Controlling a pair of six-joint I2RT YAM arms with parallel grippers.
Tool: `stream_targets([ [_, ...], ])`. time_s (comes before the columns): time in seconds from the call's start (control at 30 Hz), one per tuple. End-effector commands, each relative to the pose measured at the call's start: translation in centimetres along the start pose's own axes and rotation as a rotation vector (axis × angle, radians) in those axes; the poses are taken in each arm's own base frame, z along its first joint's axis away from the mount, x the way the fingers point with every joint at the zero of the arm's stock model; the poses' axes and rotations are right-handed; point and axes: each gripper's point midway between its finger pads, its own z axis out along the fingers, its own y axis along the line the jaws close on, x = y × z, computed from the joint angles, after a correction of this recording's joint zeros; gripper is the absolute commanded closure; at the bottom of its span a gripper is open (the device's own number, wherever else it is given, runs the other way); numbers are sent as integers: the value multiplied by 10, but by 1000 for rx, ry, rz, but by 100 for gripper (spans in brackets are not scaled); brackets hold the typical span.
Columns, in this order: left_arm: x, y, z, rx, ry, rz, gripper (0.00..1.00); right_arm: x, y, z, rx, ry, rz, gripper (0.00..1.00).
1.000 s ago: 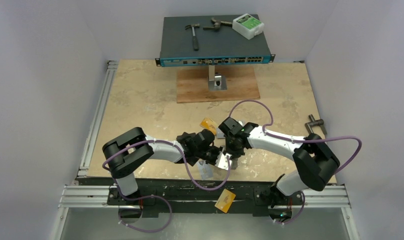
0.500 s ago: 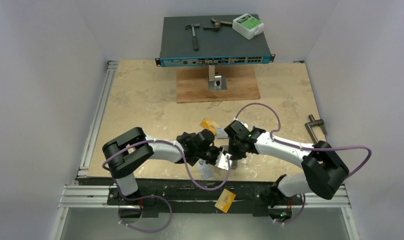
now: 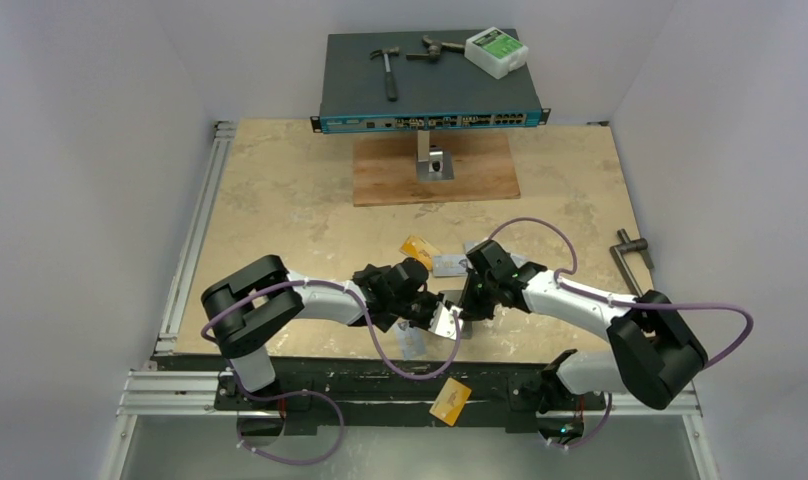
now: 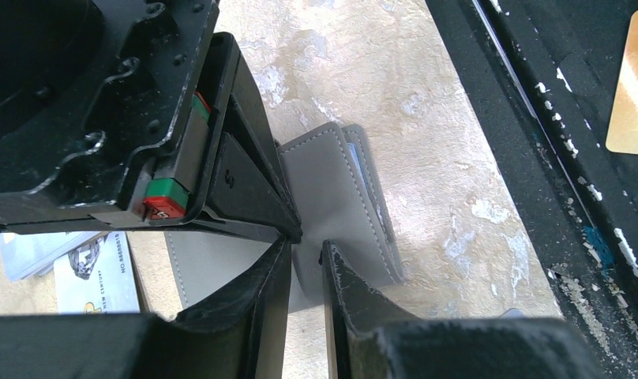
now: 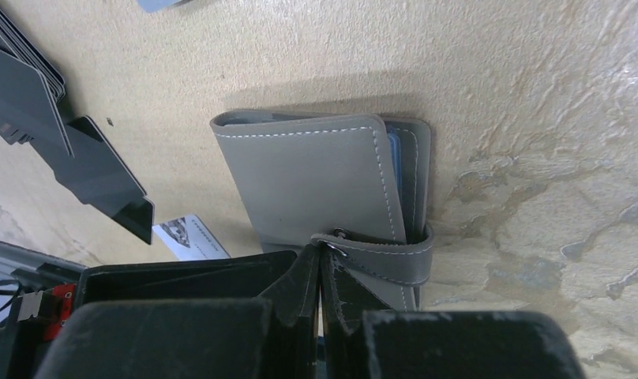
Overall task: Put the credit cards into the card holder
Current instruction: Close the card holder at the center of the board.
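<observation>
Reading "NO:8888" on white card (image 4: 95, 272), grey card holder (image 4: 339, 205) beside

Card holder (image 5: 308, 181): flat on the counter (image 3: 280, 200), between the left jaws and right jaws, at their tips.
Near card (image 3: 412, 343): on the counter, just before the jaws.
Far card (image 3: 417, 247) and neighbour card (image 3: 448, 265): side by side on the counter, just behind the jaws.
Edge card (image 3: 450, 400): on the rail (image 3: 180, 392), well before the jaws.
</observation>
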Motion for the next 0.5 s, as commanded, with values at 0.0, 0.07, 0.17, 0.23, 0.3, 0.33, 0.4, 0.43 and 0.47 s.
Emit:
stream_targets([
  [0.0, 24, -38, -2, 112, 71, -60, 79, 30, -78, 35, 261, 59, -6, 100],
  [0.07, 25, -38, -1, 113, 72, -62, 79, 28, -69, 32, 230, 62, -17, 100],
  [0.17, 25, -37, 0, 112, 75, -62, 79, 18, -48, 20, 169, 39, -38, 87],
  [0.23, 25, -37, 0, 113, 75, -62, 80, 9, -34, 9, 142, 20, -55, 75],
  [0.3, 26, -37, 0, 114, 77, -64, 80, 1, -23, -2, 128, 4, -76, 67],
  [0.33, 26, -38, 0, 115, 77, -62, 80, -3, -18, -7, 122, -2, -82, 66],
  [0.4, 26, -38, 0, 116, 77, -61, 80, -8, -11, -14, 118, -10, -99, 65],
  [0.43, 26, -38, 0, 116, 76, -61, 80, -10, -7, -18, 115, -14, -105, 65],
  [0.47, 26, -38, 0, 116, 78, -60, 80, -12, -3, -21, 108, -17, -114, 65],
])
